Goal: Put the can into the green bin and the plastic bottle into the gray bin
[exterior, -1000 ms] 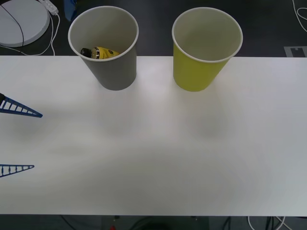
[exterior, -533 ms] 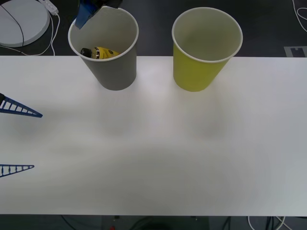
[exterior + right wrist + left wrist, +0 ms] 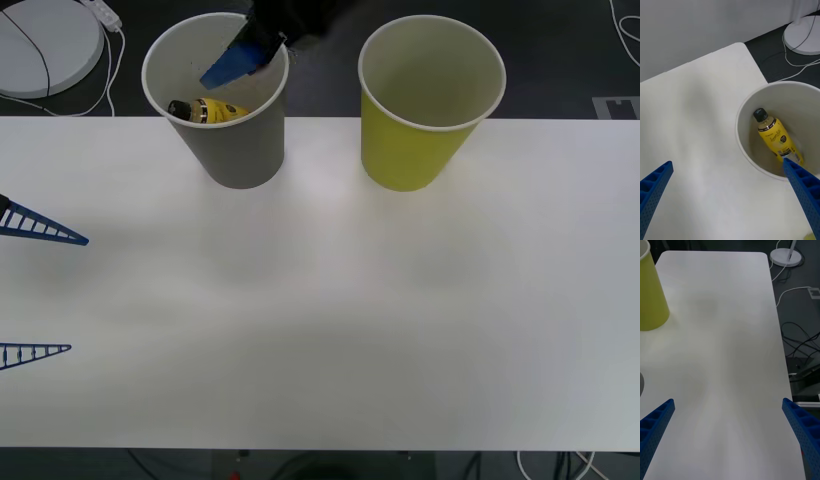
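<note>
While the left gripper [image 3: 35, 295] sat parked at the desk's [image 3: 320, 320] left edge, its two blue fingers [image 3: 45, 231] were spread well apart with nothing between them. Right gripper [image 3: 730, 195] hung above the gray bin [image 3: 232, 150] at the desk's far side, one blue finger [image 3: 235, 65] showing over the bin's mouth in the front view under a dark arm section. In the right wrist view both its fingers were wide apart and held nothing, one over the bin's opening and the other over bare desk beside it. Bottle [image 3: 778, 140] lay inside the gray bin, tilted against the inner wall, black cap up toward the rim, yellow label facing out; the front view showed it [image 3: 208, 109] low on the bin's left inner side. Green bin [image 3: 425, 130] stood upright just right of the gray one, apart from it, both near the far desk edge; its pale inside looked bare as far as could be seen. Left wrist view caught the green bin [image 3: 651, 296] at one side and open desk surface. A white round base [image 3: 45, 45] with cables sat on the dark floor beyond the desk's far left corner.
</note>
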`<control>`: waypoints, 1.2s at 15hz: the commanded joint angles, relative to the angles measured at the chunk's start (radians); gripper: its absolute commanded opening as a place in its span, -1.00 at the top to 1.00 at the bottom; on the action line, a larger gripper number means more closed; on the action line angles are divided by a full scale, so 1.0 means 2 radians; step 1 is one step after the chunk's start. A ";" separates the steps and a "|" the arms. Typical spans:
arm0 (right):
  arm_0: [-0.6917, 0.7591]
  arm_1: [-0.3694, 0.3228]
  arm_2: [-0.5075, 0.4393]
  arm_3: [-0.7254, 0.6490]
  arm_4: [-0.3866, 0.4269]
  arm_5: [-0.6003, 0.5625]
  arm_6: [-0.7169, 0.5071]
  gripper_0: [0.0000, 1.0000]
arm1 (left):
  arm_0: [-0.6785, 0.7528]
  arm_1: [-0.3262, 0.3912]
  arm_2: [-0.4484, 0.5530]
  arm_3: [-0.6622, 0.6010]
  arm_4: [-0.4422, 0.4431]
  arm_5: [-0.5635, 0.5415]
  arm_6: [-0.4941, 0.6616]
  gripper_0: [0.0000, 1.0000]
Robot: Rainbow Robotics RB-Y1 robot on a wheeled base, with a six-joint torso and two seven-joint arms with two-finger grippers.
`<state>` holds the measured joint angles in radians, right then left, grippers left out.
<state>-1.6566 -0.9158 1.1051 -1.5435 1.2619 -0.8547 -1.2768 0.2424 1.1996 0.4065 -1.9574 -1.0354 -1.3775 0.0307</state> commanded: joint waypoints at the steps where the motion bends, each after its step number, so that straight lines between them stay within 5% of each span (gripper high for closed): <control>1: 0.031 -0.046 -0.006 -0.062 -0.004 0.033 0.016 -1.00 | 0.000 0.000 0.000 0.000 0.000 0.000 0.000 -1.00; 13: 0.241 -0.162 -0.128 -0.229 -0.014 0.093 0.120 -1.00 | 0.000 0.000 0.000 0.000 0.000 0.000 0.000 -1.00; 18: 0.315 -0.197 -0.161 -0.241 -0.107 0.093 0.273 -1.00 | 0.000 0.000 0.000 0.000 0.000 0.000 0.000 -1.00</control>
<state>-1.0424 -1.2982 0.7850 -2.0252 1.0850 -0.6686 -0.7814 0.2424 1.1996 0.4065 -1.9574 -1.0355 -1.3775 0.0307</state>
